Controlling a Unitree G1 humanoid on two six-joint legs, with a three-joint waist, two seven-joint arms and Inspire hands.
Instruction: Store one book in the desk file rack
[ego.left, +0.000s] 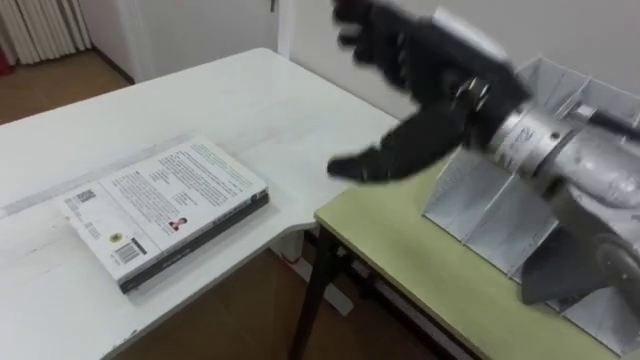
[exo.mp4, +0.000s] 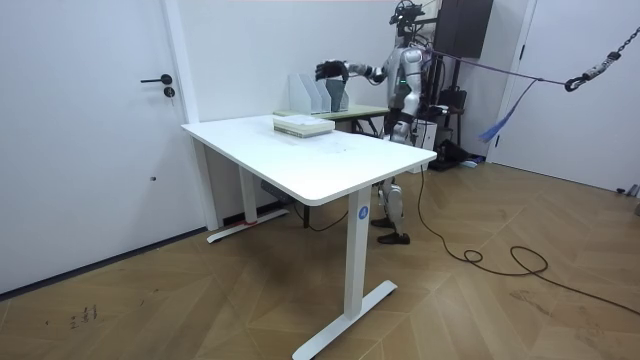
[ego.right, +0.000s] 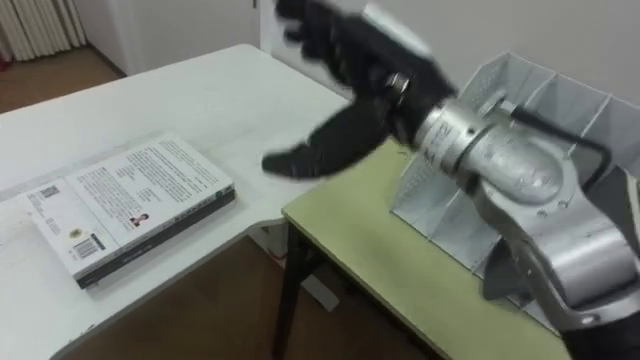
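A white-covered paperback book (ego.left: 165, 205), its barcode side up, is seen lying flat on the white rectangular table (ego.left: 250, 100), close to the near edge and touched by nothing. At about 2 o'clock from it, the robot's black right hand (ego.left: 425, 100) is held in the air, with the fingers spread and loose, the thumb out and nothing grasped. At 4 o'clock from the hand, a pale grey file rack (ego.left: 480, 210) with upright dividers is set on the olive-green desk (ego.left: 400, 260), just beside the table.
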